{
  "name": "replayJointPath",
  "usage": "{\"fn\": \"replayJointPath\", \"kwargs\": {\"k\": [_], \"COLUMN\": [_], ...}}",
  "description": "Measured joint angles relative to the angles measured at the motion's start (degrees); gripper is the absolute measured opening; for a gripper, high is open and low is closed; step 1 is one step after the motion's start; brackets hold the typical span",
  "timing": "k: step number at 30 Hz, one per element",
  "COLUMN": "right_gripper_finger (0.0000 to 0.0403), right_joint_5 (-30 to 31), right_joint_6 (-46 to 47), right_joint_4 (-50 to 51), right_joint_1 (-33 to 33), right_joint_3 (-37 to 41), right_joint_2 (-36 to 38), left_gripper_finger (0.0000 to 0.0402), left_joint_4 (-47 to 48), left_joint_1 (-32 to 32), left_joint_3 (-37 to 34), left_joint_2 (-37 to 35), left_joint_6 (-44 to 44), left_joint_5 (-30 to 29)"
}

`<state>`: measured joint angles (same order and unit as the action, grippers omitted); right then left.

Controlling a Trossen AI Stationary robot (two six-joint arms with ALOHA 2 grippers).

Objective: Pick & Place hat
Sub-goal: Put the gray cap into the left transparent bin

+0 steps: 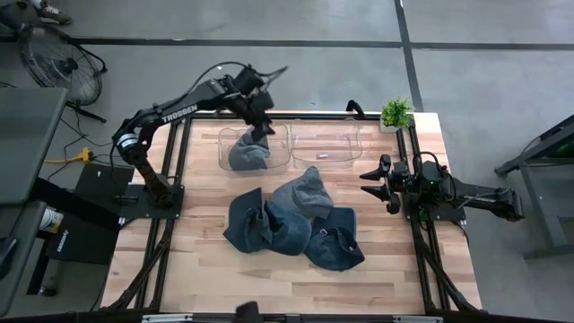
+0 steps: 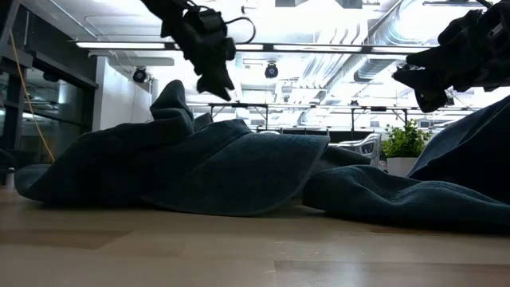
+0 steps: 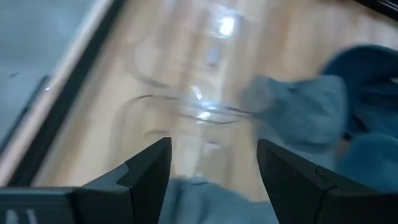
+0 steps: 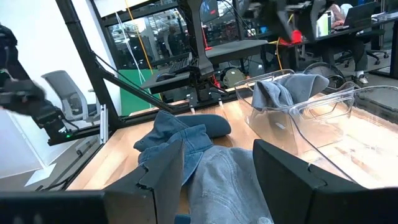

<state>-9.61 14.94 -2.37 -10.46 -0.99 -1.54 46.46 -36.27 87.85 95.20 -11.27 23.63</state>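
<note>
- At the far side of the table (image 1: 206, 269), two clear bins; the left bin (image 1: 280, 152) holds one grey hat (image 1: 247, 154); the right bin (image 1: 327, 142) sits beside a potted plant (image 1: 395, 113).
- Left gripper (image 1: 262, 135) hangs over that hat, fingers apart, gripping nothing.
- Mid-table: a heap of blue hats (image 1: 291, 222); individual count unclear.
- Right gripper (image 1: 379, 186) waits at the right edge, fingers apart.

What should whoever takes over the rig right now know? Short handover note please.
Left hand: open, empty, over the left clear bin, where one grey hat lies.
Right hand: open, empty, waiting at the table's right edge.
Right clear bin: no hat in it.
Pile of blue hats sits mid-table, untouched by either hand.
Done: one hat binned. Left: the pile.
</note>
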Motion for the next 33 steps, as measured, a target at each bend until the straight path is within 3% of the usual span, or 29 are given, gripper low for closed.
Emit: {"fn": "replayJointPath", "kwargs": {"k": [5, 11, 22, 33], "right_gripper_finger": [0.0188, 0.0188, 0.0188, 0.0188], "right_joint_5": [0.00, 0.01, 0.00, 0.02], "right_joint_6": [0.00, 0.00, 0.00, 0.00], "right_joint_4": [0.00, 0.00, 0.00, 0.00], "right_joint_1": [0.00, -0.02, -0.02, -0.02], "right_joint_3": [0.00, 0.00, 0.00, 0.00], "right_joint_2": [0.02, 0.00, 0.01, 0.00], "left_gripper_finger": [0.0234, 0.0234, 0.0234, 0.0234], "left_joint_4": [0.02, 0.02, -1.30, -8.13], "left_joint_1": [6.11, 13.93, 26.33, 35.16], "left_joint_3": [0.00, -0.01, -0.03, -0.02], "left_joint_2": [0.00, 0.00, 1.39, 7.66], "left_joint_6": [-2.05, 1.50, 16.75, 20.66], "left_joint_5": [0.56, -7.64, -20.93, -27.25]}}
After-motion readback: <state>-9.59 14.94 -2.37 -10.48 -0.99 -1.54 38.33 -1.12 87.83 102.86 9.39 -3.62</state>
